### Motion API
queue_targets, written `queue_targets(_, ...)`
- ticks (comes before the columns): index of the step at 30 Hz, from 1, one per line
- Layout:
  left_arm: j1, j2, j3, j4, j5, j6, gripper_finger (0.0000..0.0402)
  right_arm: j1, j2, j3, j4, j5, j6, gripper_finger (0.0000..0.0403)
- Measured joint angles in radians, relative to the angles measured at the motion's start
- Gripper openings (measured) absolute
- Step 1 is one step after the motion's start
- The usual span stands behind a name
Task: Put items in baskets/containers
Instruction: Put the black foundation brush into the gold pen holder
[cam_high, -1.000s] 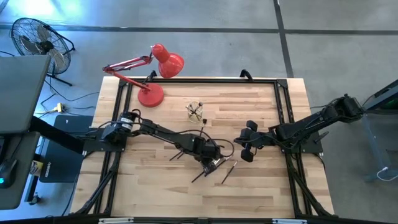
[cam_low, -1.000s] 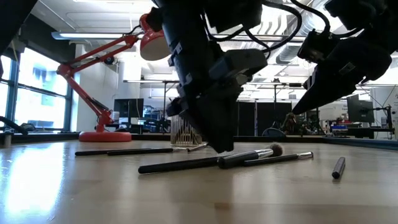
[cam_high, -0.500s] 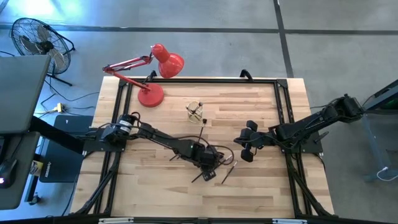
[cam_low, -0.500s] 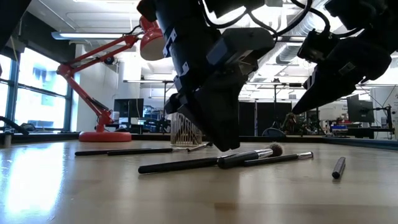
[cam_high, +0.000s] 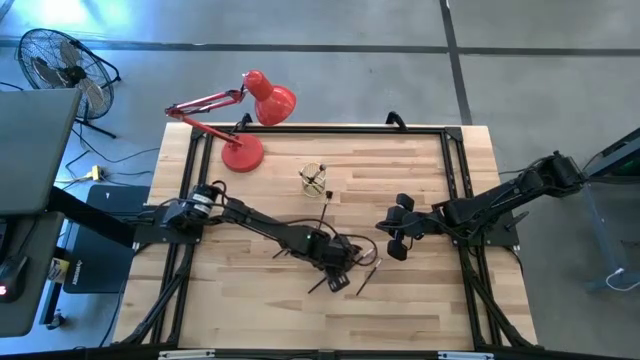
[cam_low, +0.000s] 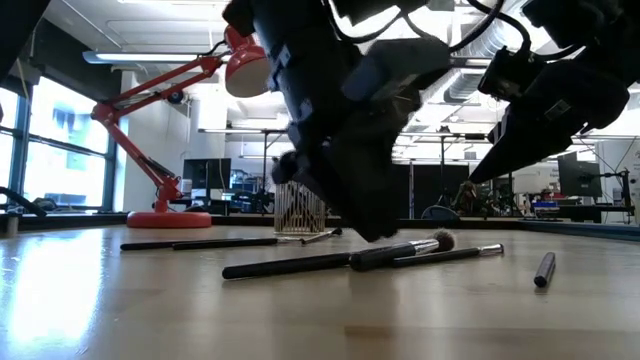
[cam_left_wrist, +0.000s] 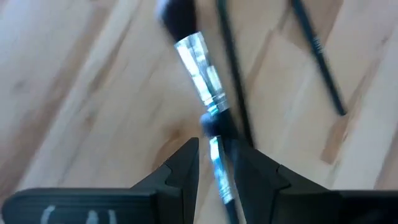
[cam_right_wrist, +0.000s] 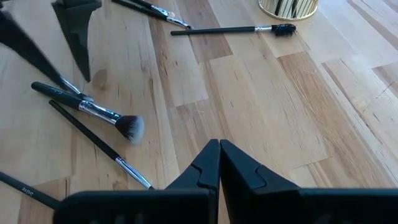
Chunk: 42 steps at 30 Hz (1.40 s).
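**Left pincer working down onto a brush in the loose pile**

From above, the left pincer (cam_high: 338, 262) is reaching out over the middle of the tabletop (cam_high: 420, 160), right on top of the scattered brushes (cam_high: 322, 283). The gold slatted cup (cam_high: 314, 180) is standing farther back toward the red lamp (cam_high: 243, 152), with a few brushes already upright in it. The right pincer (cam_high: 393, 240) is waiting just beside the pile, off the wood.

At table height, the left arm's dark bulk is hanging low over the long brushes (cam_low: 300, 263) lying crossed on the tabletop, and one fluffy tip (cam_low: 440, 240) is poking out past it. The cup (cam_low: 298, 208) is showing behind, well apart. I can't tell here whether any brush is off the surface.

Through the left wrist camera, the two fingers (cam_left_wrist: 186, 163) are sitting parted on either side of a silver-ferruled brush (cam_left_wrist: 200, 59), with a second thin handle lying close alongside. I'd judge nothing is clamped yet. To do this well, it should be closing on one handle only, near the ferrule, so the brush isn't tipping on the way to the cup.

Through the right wrist camera, the right pincer (cam_right_wrist: 219, 158) is clenched tight and empty, looking across at a fluffy brush (cam_right_wrist: 93, 109) and the cup's base (cam_right_wrist: 288, 7).
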Motion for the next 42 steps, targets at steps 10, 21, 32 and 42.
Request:
queue_targets(10, -0.006, 0.035, 0.004, -0.005, -0.005, -0.029, 0.0094, 0.0, 0.0, -0.001, 0.011, 0.0, 0.0, 0.0006)
queue_targets(21, -0.008, 0.039, 0.003, -0.016, -0.081, 0.038, 0.0094, 0.0, 0.0, -0.001, 0.019, 0.0, 0.0, 0.0006)
queue_targets(32, 0.025, 0.039, -0.014, -0.033, -0.158, 0.077, 0.0028, 0.0, 0.0, -0.001, 0.019, 0.0, -0.001, 0.0005)
queue_targets(42, 0.043, 0.039, -0.014, -0.042, -0.146, 0.079, 0.0001, 0.0, 0.0, -0.001, 0.019, 0.0, -0.003, 0.0002)
